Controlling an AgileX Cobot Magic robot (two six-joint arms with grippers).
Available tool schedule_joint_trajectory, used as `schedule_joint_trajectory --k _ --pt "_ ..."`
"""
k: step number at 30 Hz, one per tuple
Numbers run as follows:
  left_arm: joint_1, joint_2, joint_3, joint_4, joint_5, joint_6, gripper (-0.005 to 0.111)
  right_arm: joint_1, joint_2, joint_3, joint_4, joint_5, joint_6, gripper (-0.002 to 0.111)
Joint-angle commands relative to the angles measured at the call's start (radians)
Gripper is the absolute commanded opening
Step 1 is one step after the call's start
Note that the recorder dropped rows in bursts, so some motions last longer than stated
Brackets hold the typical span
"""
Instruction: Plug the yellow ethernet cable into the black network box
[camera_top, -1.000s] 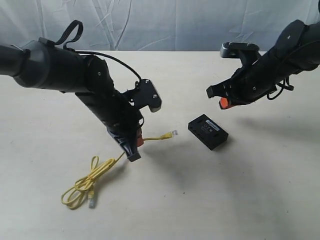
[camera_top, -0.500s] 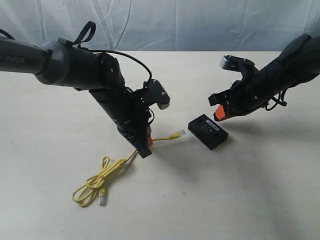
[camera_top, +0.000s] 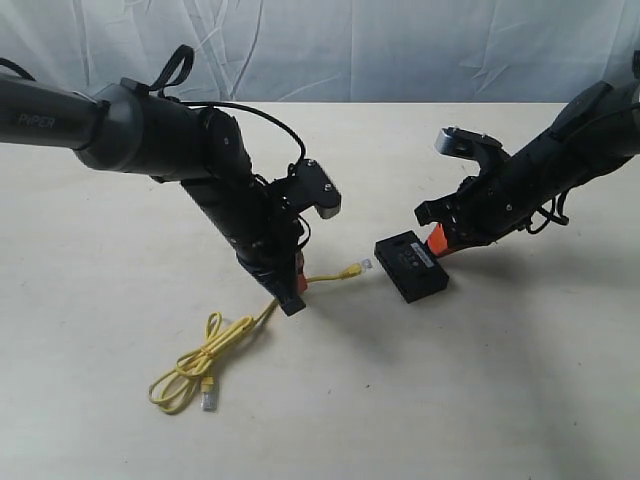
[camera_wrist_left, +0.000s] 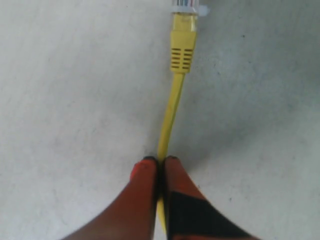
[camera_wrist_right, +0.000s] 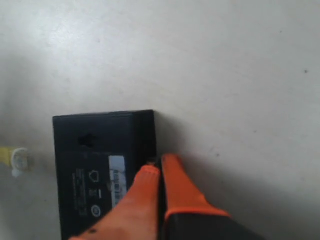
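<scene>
My left gripper (camera_top: 294, 292) (camera_wrist_left: 160, 161) is shut on the yellow ethernet cable (camera_top: 325, 277) (camera_wrist_left: 172, 105), pinching the cord a short way behind its clear plug (camera_top: 358, 268) (camera_wrist_left: 187, 6). The plug points at the black network box (camera_top: 410, 266) (camera_wrist_right: 95, 165) and stops a small gap short of it; it also shows at the frame edge in the right wrist view (camera_wrist_right: 17, 160). My right gripper (camera_top: 436, 239) (camera_wrist_right: 159, 162) is shut with nothing between its fingers. Its orange tips rest against the box's far edge, opposite the plug.
The rest of the cable lies in a loose loop (camera_top: 195, 360) on the pale table (camera_top: 480, 400) at the front left, its second plug (camera_top: 208, 400) free. A white cloth backdrop (camera_top: 400, 40) hangs behind the table's far edge.
My left gripper carried the cable's plug to the right, close to the box, dragging the loop along. My right gripper came down to the box's far edge, and the box shifted slightly.
</scene>
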Motion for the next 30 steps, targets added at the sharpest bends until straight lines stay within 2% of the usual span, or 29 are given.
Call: schedule_joint_trajectory --k 1,8,10,11,13,15,22,30 --pt "-0.005 0.003 -0.004 -0.010 -0.008 0.003 0.000 -0.006 -0.002 -0.003 0.004 0.006 -0.011 -0.001" --pt "-0.013 0.003 -0.016 0.001 -0.010 0.003 0.000 -0.006 -0.002 -0.003 0.004 0.006 -0.011 -0.001" --pt "-0.039 0.004 -0.052 0.057 0.007 -0.014 0.000 -0.006 -0.002 -0.003 0.004 0.006 -0.011 -0.001" --pt "-0.055 0.004 -0.076 0.120 0.011 -0.075 0.000 -0.006 -0.002 -0.003 0.004 0.006 -0.011 -0.001" --pt "-0.059 0.004 -0.100 0.212 0.043 -0.157 0.000 -0.006 -0.002 -0.003 0.004 0.006 -0.011 -0.001" --pt "-0.059 0.016 -0.113 0.252 0.094 -0.168 0.000 -0.006 -0.002 -0.003 0.004 0.004 -0.011 -0.001" --pt "-0.086 0.095 -0.196 0.235 0.119 -0.191 0.000 -0.006 -0.002 -0.003 0.018 0.004 -0.011 -0.001" --pt "-0.086 0.095 -0.214 0.269 0.138 -0.217 0.000 -0.006 -0.002 -0.003 0.018 0.004 -0.011 -0.001"
